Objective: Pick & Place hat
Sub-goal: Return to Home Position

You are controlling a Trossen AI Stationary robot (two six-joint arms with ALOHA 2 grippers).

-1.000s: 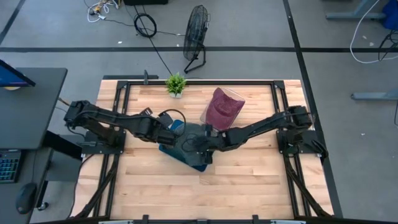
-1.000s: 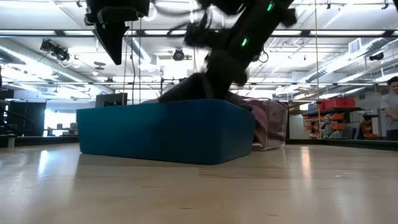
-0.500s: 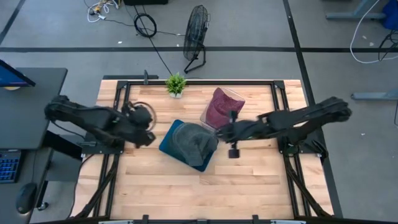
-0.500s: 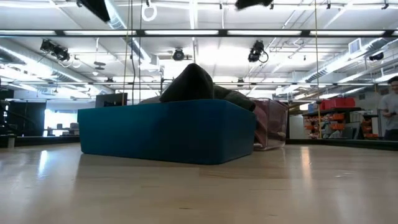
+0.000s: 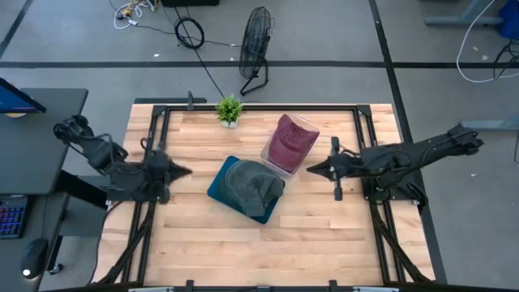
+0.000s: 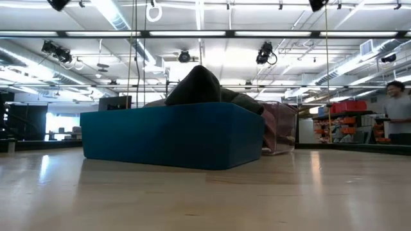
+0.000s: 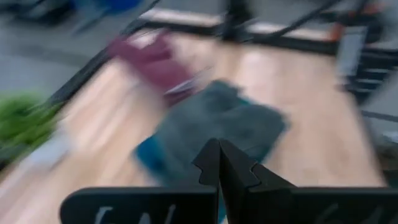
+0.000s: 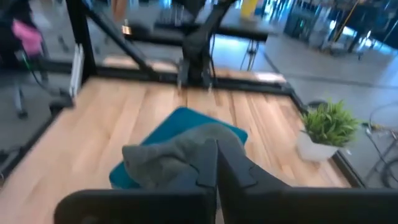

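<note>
The grey hat (image 5: pixel 252 185) lies crumpled in a blue box (image 5: pixel 219 191) in the middle of the table, its crown rising above the box's rim (image 6: pixel 200 83). It also shows in both wrist views (image 7: pixel 219 122) (image 8: pixel 177 154). My left gripper (image 5: pixel 185 170) hovers shut to the left of the box, pointing at it. My right gripper (image 5: pixel 311 169) hovers shut to the right of the box, pointing at it. Both are apart from the hat, and both sets of fingers (image 7: pixel 219 163) (image 8: pixel 214 163) are closed with nothing between them.
A clear container with a maroon cloth (image 5: pixel 289 139) stands just behind and to the right of the box. A small potted plant (image 5: pixel 229 109) sits at the far edge. A fan (image 5: pixel 255 45) stands on the floor beyond. A person (image 6: pixel 398 115) stands in the room behind.
Both grippers have drawn back from the hat and risen out of the low view, the left toward the table's left edge, the right toward its right edge. The hat and blue box stay where they were.
</note>
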